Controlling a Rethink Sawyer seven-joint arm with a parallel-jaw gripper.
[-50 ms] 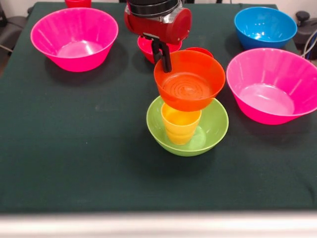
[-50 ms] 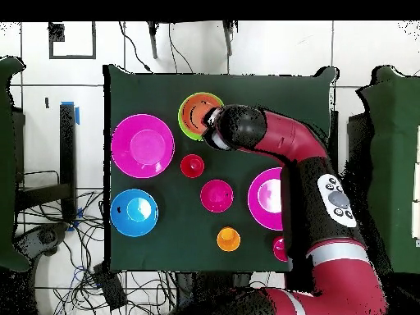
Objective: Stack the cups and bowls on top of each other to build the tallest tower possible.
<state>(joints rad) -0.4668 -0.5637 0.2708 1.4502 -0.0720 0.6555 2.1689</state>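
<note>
The tower stands mid-table: a lime-green bowl (image 1: 210, 130) holds an upright yellow cup (image 1: 180, 125), and a small orange bowl (image 1: 190, 82) is held upright above that cup. My gripper (image 1: 162, 60) comes down at the orange bowl's far-left rim, and its dark fingers (image 1: 166, 58) are shut on that rim. In the overhead view the green bowl (image 2: 185, 109) with the orange bowl (image 2: 195, 115) held above it lies at the table's top middle. The arm's head (image 2: 238, 130) covers part of them and hides the gripper.
Two large pink bowls (image 1: 74, 35) (image 1: 273, 85) flank the tower. A blue bowl (image 1: 265, 26) is at the far right. A small crimson bowl (image 1: 144, 47) and a red cup (image 1: 202, 50) stand just behind the tower. An orange cup (image 2: 228, 239) stands near the robot's base.
</note>
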